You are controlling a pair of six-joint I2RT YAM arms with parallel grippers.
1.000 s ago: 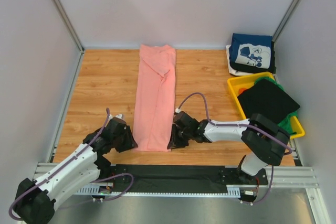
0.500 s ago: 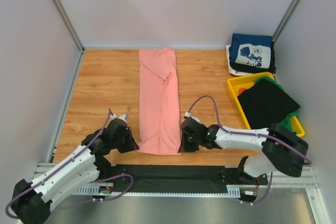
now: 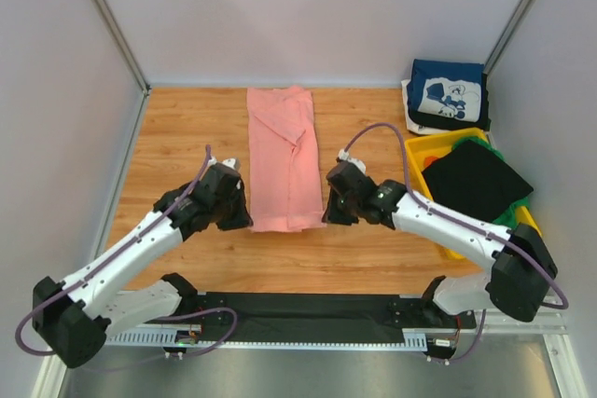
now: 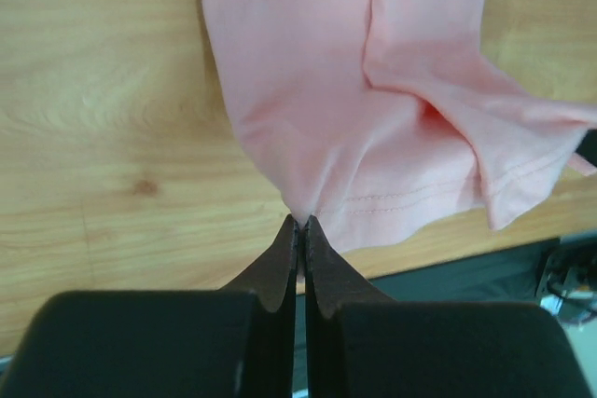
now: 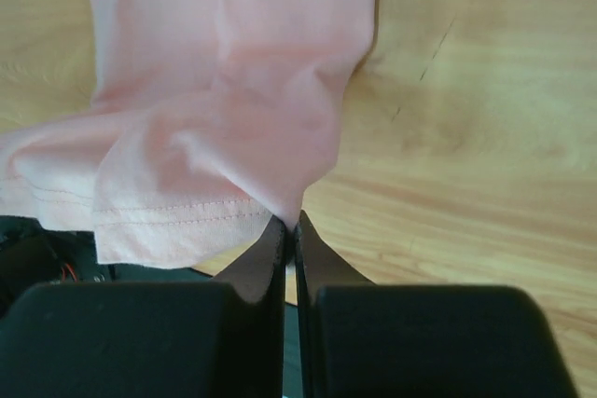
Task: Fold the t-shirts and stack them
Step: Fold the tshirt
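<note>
A salmon-pink t-shirt (image 3: 284, 153) lies as a long narrow strip down the middle of the wooden table. My left gripper (image 3: 244, 221) is shut on its near left corner (image 4: 300, 202), and my right gripper (image 3: 326, 215) is shut on its near right corner (image 5: 291, 200). Both hold the near hem lifted off the table, so the cloth sags between them. A navy t-shirt with a white print (image 3: 448, 90) lies folded on white and black cloth at the far right. A black t-shirt (image 3: 476, 179) and green cloth (image 3: 508, 218) fill the bin.
A yellow plastic bin (image 3: 416, 164) stands at the right edge, close to my right arm. White walls with metal posts close in the table on three sides. A black strip (image 3: 298, 309) runs along the near edge by the arm bases.
Both grippers have moved away from the near edge toward the far side and up, carrying the pink shirt's near hem with them. The strip now looks shorter.
</note>
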